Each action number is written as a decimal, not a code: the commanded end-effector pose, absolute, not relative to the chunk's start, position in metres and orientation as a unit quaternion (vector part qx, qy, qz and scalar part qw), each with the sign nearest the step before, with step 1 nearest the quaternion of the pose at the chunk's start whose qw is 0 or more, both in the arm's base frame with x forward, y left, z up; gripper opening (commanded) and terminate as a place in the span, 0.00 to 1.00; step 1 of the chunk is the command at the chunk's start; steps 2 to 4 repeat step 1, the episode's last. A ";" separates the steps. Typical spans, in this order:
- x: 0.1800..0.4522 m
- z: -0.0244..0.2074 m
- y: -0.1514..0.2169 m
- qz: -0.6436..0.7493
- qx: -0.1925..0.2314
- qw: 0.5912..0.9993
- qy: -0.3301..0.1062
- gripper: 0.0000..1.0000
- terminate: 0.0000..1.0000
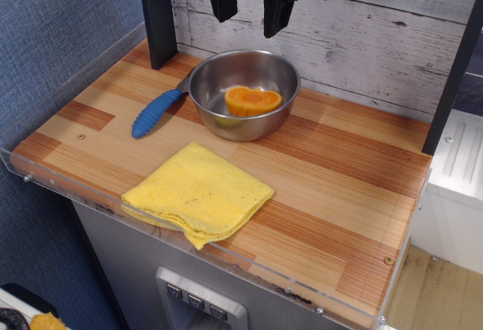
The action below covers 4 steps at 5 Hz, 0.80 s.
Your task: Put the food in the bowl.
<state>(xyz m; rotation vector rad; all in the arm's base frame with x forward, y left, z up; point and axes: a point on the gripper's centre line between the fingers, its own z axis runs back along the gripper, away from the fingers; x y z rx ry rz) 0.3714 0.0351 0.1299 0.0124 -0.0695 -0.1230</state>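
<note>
The orange toy food (pixel 253 100), glossy and heart-shaped from above, lies inside the round stainless-steel bowl (pixel 207 81) at the back of the wooden counter. My gripper (pixel 248 22) hangs well above the bowl's back rim, in front of the white plank wall. Its two black fingers stand apart with nothing between them.
A blue ribbed handle (pixel 155 113) lies on the counter left of the bowl, touching its side. A folded yellow cloth (pixel 198 192) lies near the front edge. A black post (pixel 157 14) stands at the back left. A clear plastic lip (pixel 45 183) runs along the counter's front and left.
</note>
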 end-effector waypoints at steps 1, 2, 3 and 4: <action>0.368 0.154 0.042 -0.057 0.013 0.996 -0.066 1.00 1.00; 0.368 0.154 0.042 -0.057 0.013 0.996 -0.066 1.00 1.00; 0.368 0.154 0.042 -0.057 0.013 0.996 -0.066 1.00 1.00; 0.368 0.154 0.042 -0.057 0.013 0.996 -0.066 1.00 1.00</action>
